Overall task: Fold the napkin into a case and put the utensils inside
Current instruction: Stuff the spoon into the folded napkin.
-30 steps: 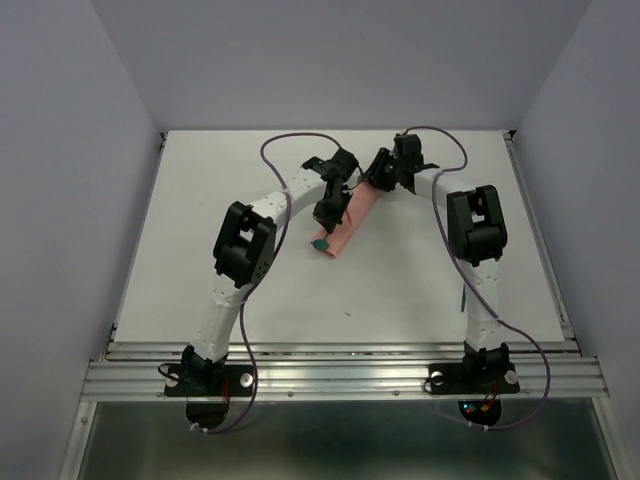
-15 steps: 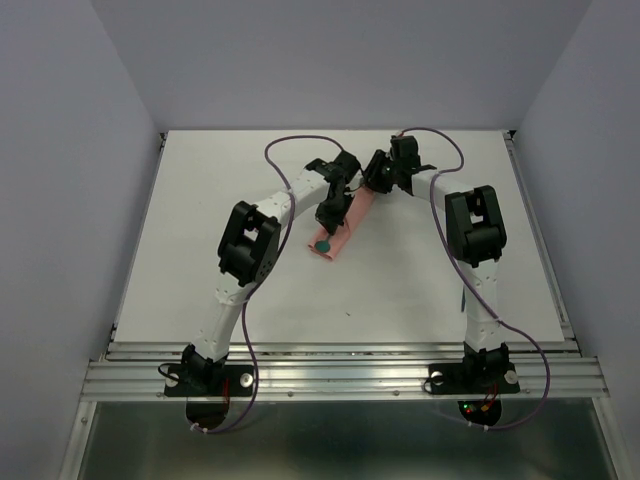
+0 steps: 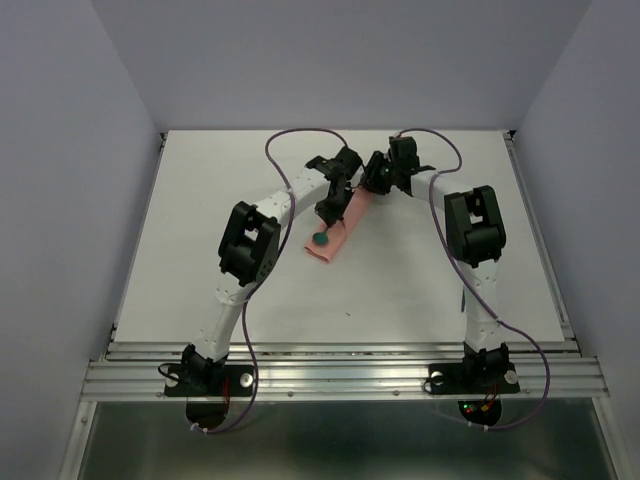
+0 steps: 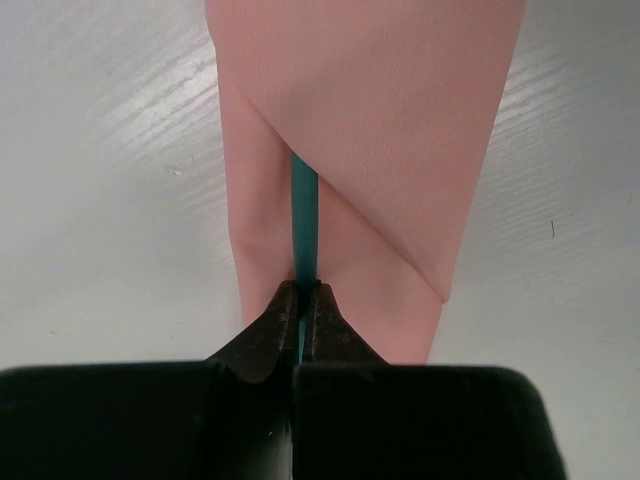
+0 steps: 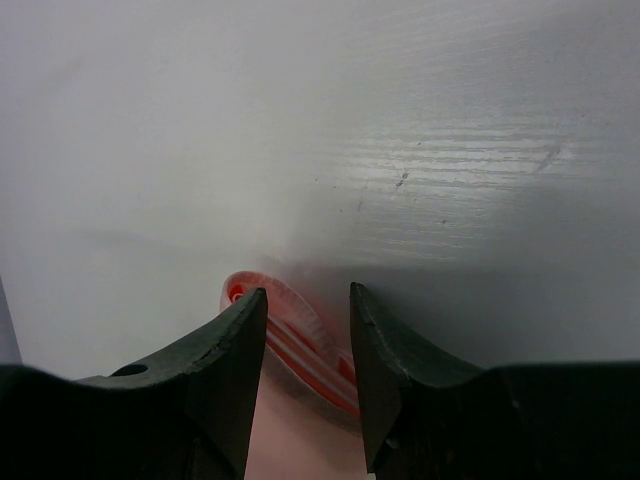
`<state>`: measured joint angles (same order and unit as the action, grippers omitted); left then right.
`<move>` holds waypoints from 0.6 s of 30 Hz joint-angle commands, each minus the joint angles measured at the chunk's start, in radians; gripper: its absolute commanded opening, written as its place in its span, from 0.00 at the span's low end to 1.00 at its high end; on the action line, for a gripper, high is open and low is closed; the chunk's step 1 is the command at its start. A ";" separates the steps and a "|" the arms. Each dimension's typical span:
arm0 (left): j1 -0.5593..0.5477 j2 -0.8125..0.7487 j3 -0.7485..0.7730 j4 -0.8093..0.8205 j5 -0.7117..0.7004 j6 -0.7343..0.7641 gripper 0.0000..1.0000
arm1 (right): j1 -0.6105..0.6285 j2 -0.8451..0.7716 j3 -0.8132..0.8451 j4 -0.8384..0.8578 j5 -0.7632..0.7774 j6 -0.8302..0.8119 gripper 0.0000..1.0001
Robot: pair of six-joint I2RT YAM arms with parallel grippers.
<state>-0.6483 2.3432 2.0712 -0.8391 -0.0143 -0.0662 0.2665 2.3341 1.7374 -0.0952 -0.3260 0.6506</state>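
**Fig. — Loading the case.** Showing the napkin, already folded into the case (image 3: 348, 222), lying slantwise on the far half of the tabletop (image 3: 200, 250), between the two arms.

Pinching a dark-teal utensil (image 4: 304, 205) edge-on in the left claw (image 4: 300, 298), jaws closed tight on the thin stem so as to be keeping it from twisting. Aiming that stem along the strip's long axis, its tip lying hidden beneath the diagonal flap. Holding low and close to the cloth, by judgement so as to be lifting the flap as little as possible. Showing also, from overhead only, a round teal end (image 3: 320, 240) resting on the strip close to its near end.

Standing the right claw (image 5: 308, 300) at the far end of the case, jaws half apart astride the layered edge. Seemingly pressing that end down rather than pinching it, the wrist view being too close for certainty. Serving, by judgement, as an anchor, stopping the light cloth from sliding on the smooth tabletop under the push of the utensil.

Judging the folding as done and the insertion as the step in hand. Calling next for a straight push along the crease. Risking, otherwise, a snag on an inner fold or an unwrapped flap.
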 commanded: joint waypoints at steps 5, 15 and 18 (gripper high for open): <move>-0.002 0.007 0.055 0.034 -0.026 0.048 0.00 | 0.022 -0.033 -0.044 -0.043 -0.010 -0.034 0.45; -0.002 0.021 0.050 0.066 -0.039 0.120 0.00 | 0.022 -0.044 -0.059 -0.040 -0.019 -0.040 0.45; -0.004 0.022 0.050 0.067 -0.039 0.123 0.00 | 0.022 -0.036 -0.053 -0.043 -0.016 -0.037 0.45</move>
<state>-0.6483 2.3734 2.0827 -0.7887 -0.0402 0.0292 0.2764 2.3173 1.7058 -0.0891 -0.3489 0.6403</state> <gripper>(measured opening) 0.048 0.449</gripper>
